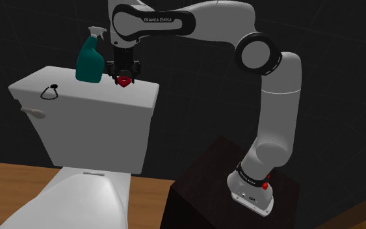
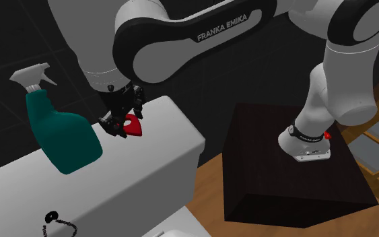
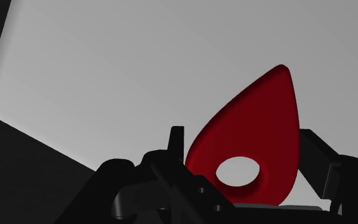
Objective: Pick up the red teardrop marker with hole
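Red marker (image 3: 260, 127) sits clasped between the claw's (image 1: 124, 73) 2 fingers, narrow on its sides, at the tank lid's (image 1: 90, 97) far edge beside the teal bottle (image 1: 90, 62). I judge the grasp made and the lift in hand; next calls for a straight, steady rise with firm grip

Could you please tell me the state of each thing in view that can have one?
Gripper: shut on the marker, one finger on each side.
Marker: clasped over the tank lid; I cannot tell whether it is lifted off it.
Spray bottle: upright on the tank lid, untouched.
Tank lid: in place on the tank.
Toilet cover: down.
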Controlling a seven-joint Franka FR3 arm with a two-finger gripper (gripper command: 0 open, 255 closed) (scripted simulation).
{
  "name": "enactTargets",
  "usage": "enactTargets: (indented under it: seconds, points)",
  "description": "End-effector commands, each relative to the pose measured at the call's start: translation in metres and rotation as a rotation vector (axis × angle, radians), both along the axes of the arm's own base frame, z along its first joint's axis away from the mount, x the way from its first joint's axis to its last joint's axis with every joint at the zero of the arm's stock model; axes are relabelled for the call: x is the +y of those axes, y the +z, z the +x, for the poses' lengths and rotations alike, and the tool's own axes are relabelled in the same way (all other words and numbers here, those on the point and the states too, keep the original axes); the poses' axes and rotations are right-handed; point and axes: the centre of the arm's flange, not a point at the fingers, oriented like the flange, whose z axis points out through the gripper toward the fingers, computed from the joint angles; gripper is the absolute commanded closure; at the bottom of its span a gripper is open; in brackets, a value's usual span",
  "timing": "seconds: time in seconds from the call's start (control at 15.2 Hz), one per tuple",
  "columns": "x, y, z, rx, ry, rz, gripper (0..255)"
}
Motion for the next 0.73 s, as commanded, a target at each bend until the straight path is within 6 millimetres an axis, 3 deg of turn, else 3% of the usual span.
enactTargets:
  seconds: [0.0,0.4,0.66]
  points:
    - [0.0,-0.001,0.0,0.001,0.0,0.0,255]
    - [0.0,-0.001,0.0,0.001,0.0,0.0,255]
    - [0.0,0.02,0.0,0.001,0.0,0.0,255]
